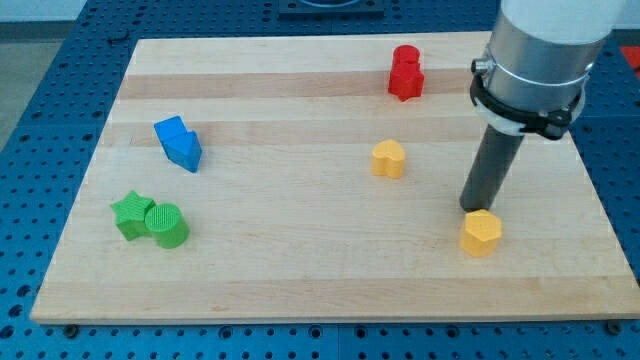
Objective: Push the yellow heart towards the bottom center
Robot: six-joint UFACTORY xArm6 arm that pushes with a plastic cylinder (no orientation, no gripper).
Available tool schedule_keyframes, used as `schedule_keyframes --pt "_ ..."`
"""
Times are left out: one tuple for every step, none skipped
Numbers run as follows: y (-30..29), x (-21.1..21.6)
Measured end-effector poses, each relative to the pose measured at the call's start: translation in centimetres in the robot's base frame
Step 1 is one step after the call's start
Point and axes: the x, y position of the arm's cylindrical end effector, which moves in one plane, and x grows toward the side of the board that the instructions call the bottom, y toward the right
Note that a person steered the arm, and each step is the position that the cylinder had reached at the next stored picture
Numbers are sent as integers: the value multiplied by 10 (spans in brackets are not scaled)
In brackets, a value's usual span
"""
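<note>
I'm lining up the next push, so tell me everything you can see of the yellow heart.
The yellow heart is a small, chunky block of matte, plastic-looking yellow, lying flat on the wooden board, right of the centre and somewhat toward the view's top. Its lobed outline is only roughly legible. Nothing touches it: my tip is off to its lower right, right beside the yellow hexagon-like block, and the red block sits above it.

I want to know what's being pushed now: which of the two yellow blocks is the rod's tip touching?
The yellow hexagon at the view's lower right; my tip rests against its top edge. The yellow heart sits apart, up-left.
</note>
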Motion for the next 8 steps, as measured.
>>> schedule_keyframes --pt "0 16" --pt "0 22" --pt "1 14" --pt "2 -25" --pt "2 -62" --pt "-10 -94" --pt "-36 -104" --pt "-62 -101"
